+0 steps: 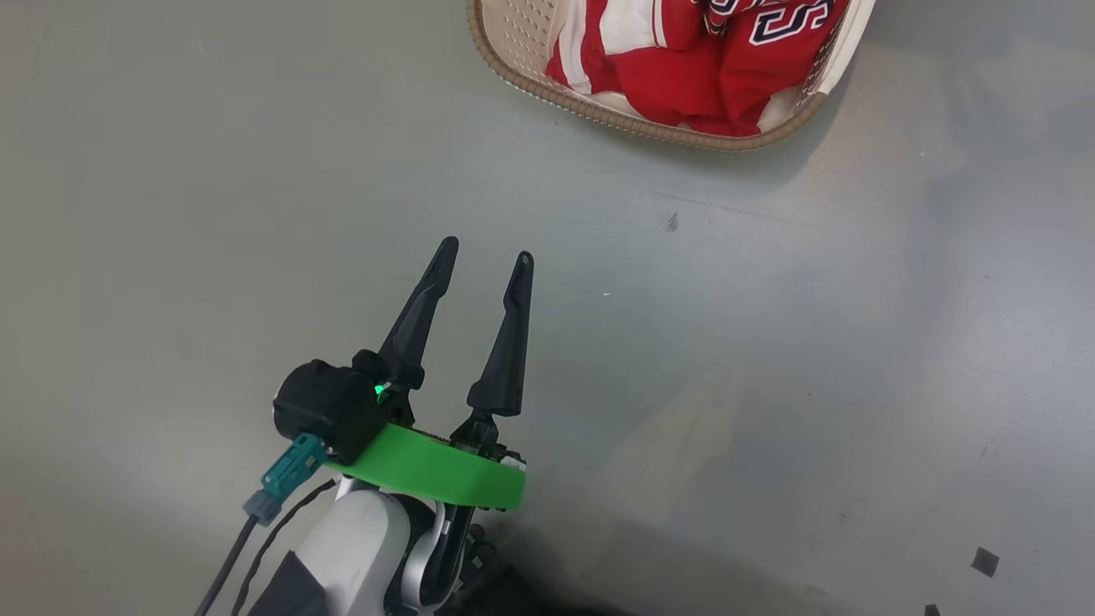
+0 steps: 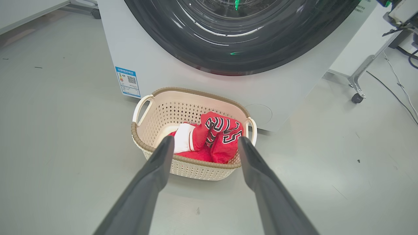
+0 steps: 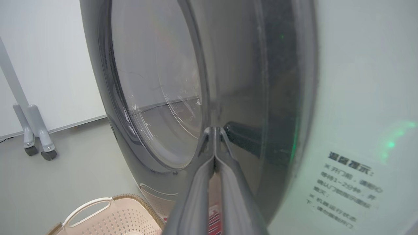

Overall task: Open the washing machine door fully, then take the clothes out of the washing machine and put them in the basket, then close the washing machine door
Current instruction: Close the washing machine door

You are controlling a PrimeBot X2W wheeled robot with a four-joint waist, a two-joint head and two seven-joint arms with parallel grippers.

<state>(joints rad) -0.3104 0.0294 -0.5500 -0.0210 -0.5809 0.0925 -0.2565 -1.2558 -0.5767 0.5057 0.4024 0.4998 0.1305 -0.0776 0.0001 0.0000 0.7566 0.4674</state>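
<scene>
Left fingers (image 1: 505, 342) hang apart and empty over the floor (image 1: 770, 385), near the basket (image 2: 183, 169) holding the red clothes (image 2: 215, 137) in front of the washing machine (image 2: 156, 65). Right fingers (image 3: 199, 182), pressed together on nothing, have their tips at the black rim of the door (image 3: 261, 98), which looks swung to. Closing is the step in hand; next likely calls for a firm push until it latches.

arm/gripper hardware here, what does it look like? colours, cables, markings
The left gripper has two long black tapered fingers, a black motor housing with a green LED, and a bright green collar. A teal connector on a grey cable and a twisted black wire lie beside the white forearm. The right gripper has matching dark grey fingers.
</scene>
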